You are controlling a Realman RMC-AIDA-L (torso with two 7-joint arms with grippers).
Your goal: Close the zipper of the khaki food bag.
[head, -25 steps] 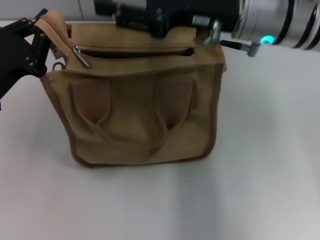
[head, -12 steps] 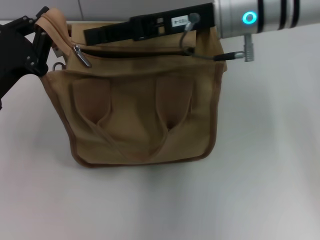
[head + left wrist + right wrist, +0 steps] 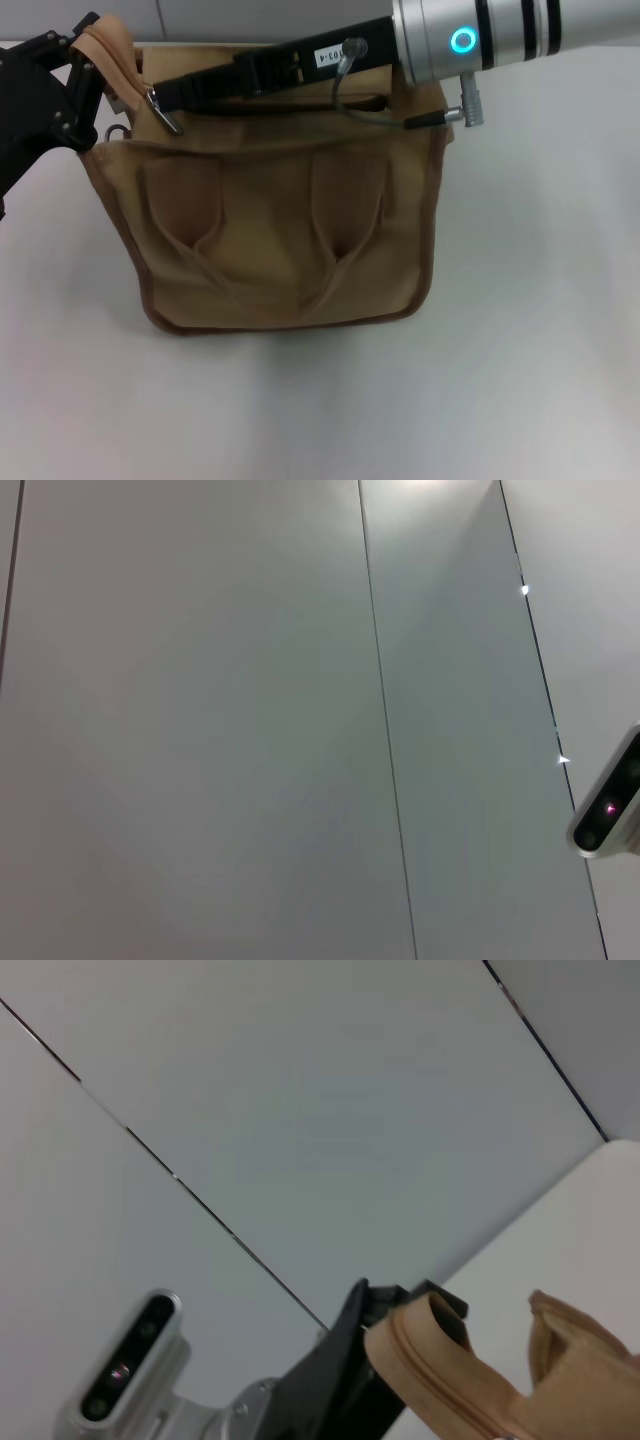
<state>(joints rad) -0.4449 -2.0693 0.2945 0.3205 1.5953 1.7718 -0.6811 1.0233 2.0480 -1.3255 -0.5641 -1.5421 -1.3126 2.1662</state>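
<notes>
The khaki food bag (image 3: 280, 230) stands on the white table, its two strap handles lying flat on the near side. The zipper (image 3: 300, 103) runs along the top, partly hidden under my right arm. Its silver pull tab (image 3: 163, 113) sits at the left end. My left gripper (image 3: 82, 62) is at the bag's upper left corner, shut on the tan end flap (image 3: 108, 45). The flap (image 3: 430, 1345) and that gripper (image 3: 345, 1380) also show in the right wrist view. My right gripper (image 3: 162, 95) reaches leftward over the bag's top, its tip right by the pull tab.
The white table (image 3: 540, 300) spreads around the bag. The right arm's silver forearm (image 3: 500, 35) and a cable (image 3: 400, 118) hang over the bag's right end. The wrist views show grey wall panels (image 3: 250, 730) and a small camera unit (image 3: 130, 1360).
My right arm has swung leftward along the bag's top, bringing its gripper from the middle to the pull tab end. The left gripper and the bag have stayed put.
</notes>
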